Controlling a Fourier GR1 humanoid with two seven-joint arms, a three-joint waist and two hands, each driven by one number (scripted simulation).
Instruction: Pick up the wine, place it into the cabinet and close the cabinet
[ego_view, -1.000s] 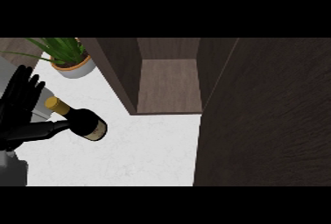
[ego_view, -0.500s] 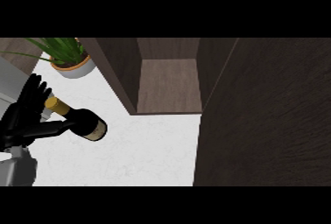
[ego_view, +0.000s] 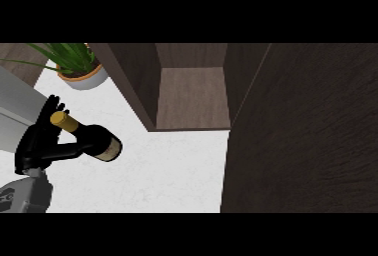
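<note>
Showed a white desk below the open dark wooden cabinet. Left of the cabinet, left hand reaching for the wine, still standing on the desk. Farther left and up from the cabinet, a potted plant.

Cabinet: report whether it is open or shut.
Open. The cabinet shows its bare inner shelf, and its door stands swung out at the right.

Non-task items, head view.
Potted plant stands upper left on the white counter; grey appliance edge far left.
</note>
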